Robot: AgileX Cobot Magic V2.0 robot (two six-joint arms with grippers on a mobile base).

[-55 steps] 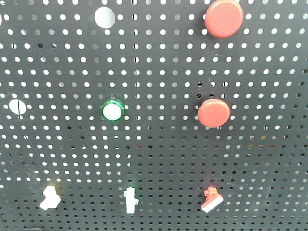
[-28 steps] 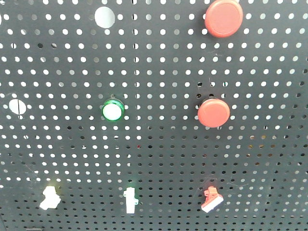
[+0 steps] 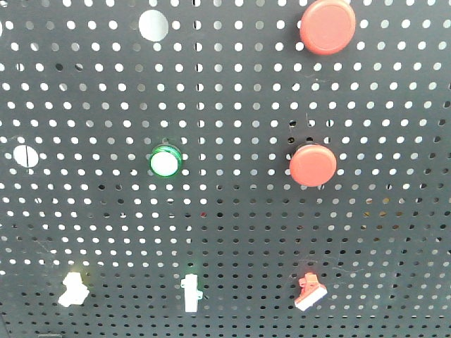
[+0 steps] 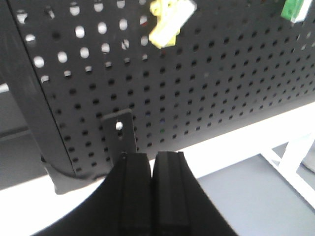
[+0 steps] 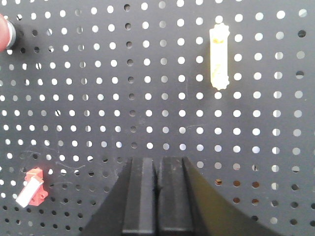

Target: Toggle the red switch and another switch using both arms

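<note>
The red switch [image 3: 310, 292] sits low on the right of the black pegboard [image 3: 232, 232], its white lever tilted down to the left. It also shows in the right wrist view as the red switch [image 5: 32, 187], left of and level with my right gripper [image 5: 157, 160], which is shut and empty. The other switch [image 3: 72, 289], with a faint yellow base, sits low on the left. In the left wrist view that yellow switch [image 4: 170, 19] is well above my left gripper [image 4: 152, 157], also shut and empty. Neither arm shows in the front view.
A slim white toggle [image 3: 189, 293] stands between the two switches. Above are a green round button [image 3: 165, 162] and two large red push buttons [image 3: 312, 165] [image 3: 327, 27]. A pale yellow strip [image 5: 219, 58] is fixed on the board. A black bracket [image 4: 119, 135] holds the board to the white tabletop [image 4: 256, 132].
</note>
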